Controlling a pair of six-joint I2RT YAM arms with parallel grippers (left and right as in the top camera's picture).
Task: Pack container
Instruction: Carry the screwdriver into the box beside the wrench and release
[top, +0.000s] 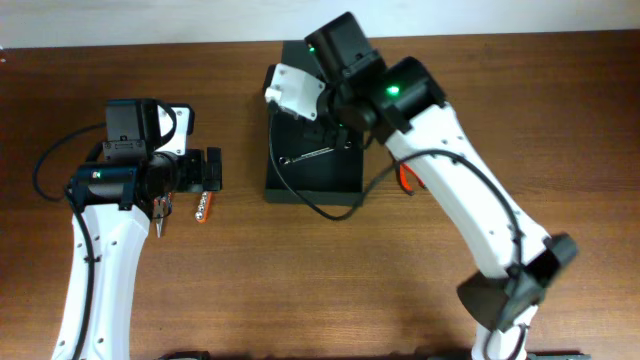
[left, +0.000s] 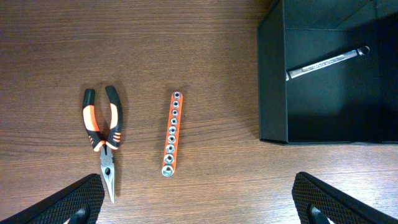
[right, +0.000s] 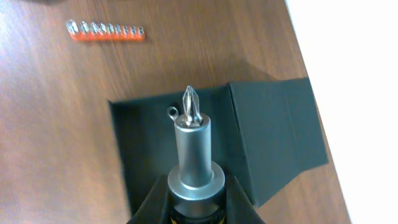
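My right tool (right: 194, 208) is pinching a smooth steel screwdriver (right: 191, 146) above the matte black box (right: 149, 143), lying open at the wood-grain desk's (top: 300, 280) far edge; my left tool (left: 202, 208) is hanging spread.

open container (left: 272, 74), wrench (left: 326, 62) on its floor (room beside), held screwdriver (right: 193, 149) hanging above

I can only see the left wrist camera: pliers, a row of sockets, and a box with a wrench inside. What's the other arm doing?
Observer: The right hand holds a screwdriver above the open box.
Operator: Is anything else on the table?
Observer: Yes, something orange lies right of the box, partly hidden under the right arm.
Operator: Where's the lid?
Observer: The lid is swung open at the box's far side.
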